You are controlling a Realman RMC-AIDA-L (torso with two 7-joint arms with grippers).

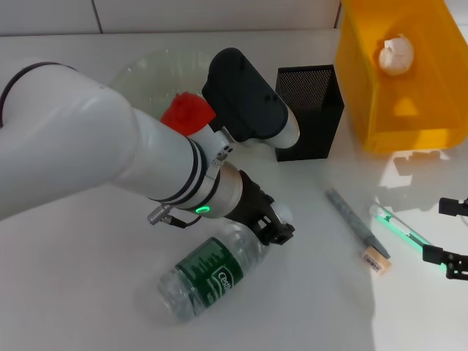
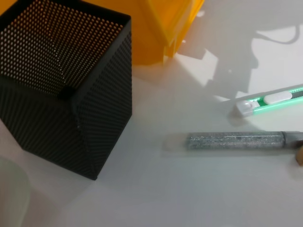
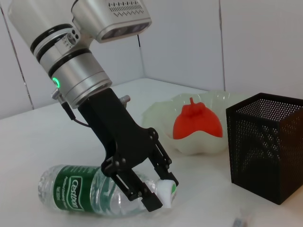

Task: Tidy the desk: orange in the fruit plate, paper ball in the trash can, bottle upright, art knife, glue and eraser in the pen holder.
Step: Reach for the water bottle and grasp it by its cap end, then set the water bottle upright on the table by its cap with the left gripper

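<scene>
Now the left gripper (image 3: 158, 191) is closing on the white-capped neck of the clear green-labelled plastic bottle (image 1: 208, 274), which lies flat, base pointing near-left; right gripper (image 1: 453, 238) waits, fingers apart, far right.

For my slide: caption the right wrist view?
Left hand closes on the lying bottle's cap end.

The bottle (image 1: 210, 279) lies on its side at the near middle of the desk (image 1: 73, 248), the left gripper (image 1: 276, 225) at its cap end. Behind it the orange (image 1: 187, 112) sits in the fruit plate (image 1: 146, 73). To the plate's right stands the pen holder (image 1: 314, 110), then the trash can (image 1: 402, 88) with the paper ball (image 1: 395, 55) inside. Nearer on the right lie the glue (image 1: 355, 221), the eraser (image 1: 375, 259) and the art knife (image 1: 402, 230).
</scene>
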